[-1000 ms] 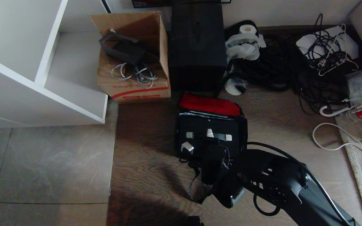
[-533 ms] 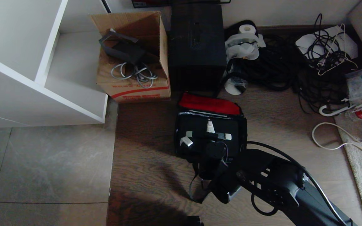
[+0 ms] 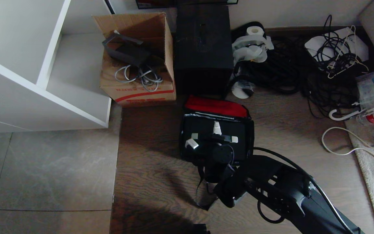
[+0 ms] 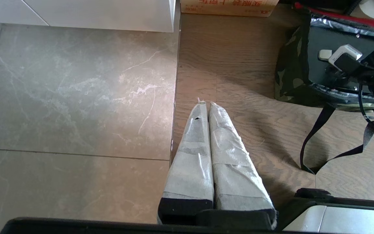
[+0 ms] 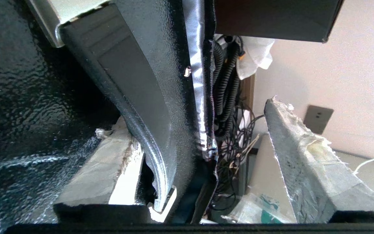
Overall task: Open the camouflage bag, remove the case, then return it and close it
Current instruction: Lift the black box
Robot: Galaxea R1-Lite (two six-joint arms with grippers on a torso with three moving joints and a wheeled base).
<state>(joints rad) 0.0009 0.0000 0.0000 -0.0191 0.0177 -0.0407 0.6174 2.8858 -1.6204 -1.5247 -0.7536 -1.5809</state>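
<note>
Head cam looks steeply down from high at the floor (image 3: 60, 175); left wrist cam sits low, facing forward, sharing the camouflage bag (image 4: 291, 71) with it; right wrist cam sits tight against the case (image 5: 28, 81).

Camouflage bag (image 3: 185, 136) open, red lid raised, black case (image 3: 203, 128) seemingly inside

A brown cardboard box (image 3: 138, 57) holding grey cables sits upper centre-left beside a tall plain black box (image 3: 203, 48), a white shelf unit (image 3: 37, 68) at upper left, and tangled black cables (image 3: 307, 71) at upper right.
</note>
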